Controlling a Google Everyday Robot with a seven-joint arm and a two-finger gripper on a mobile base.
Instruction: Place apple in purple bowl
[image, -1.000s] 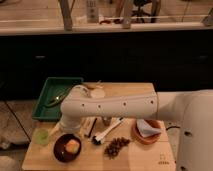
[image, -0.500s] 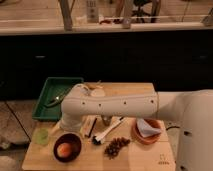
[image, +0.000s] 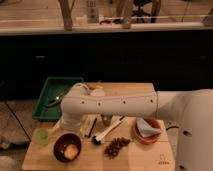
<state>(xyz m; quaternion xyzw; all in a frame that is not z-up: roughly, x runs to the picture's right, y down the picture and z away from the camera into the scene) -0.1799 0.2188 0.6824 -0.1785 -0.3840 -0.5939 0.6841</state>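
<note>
The apple (image: 71, 151), orange-yellow, lies inside the dark purple bowl (image: 59, 148) at the front left of the wooden table. My white arm reaches across the table from the right. The gripper (image: 70, 128) is at the arm's left end, just above and behind the bowl, apart from the apple. The arm's bulky wrist hides most of the gripper.
A green tray (image: 55, 95) sits at the back left and a small green cup (image: 42, 135) left of the bowl. A dark grape cluster (image: 116, 147), black and white utensils (image: 102, 134) and an orange-brown bowl with pale cloth (image: 146, 131) lie to the right.
The gripper has stayed in place above and behind the bowl. The apple still shows uncovered inside the bowl.
</note>
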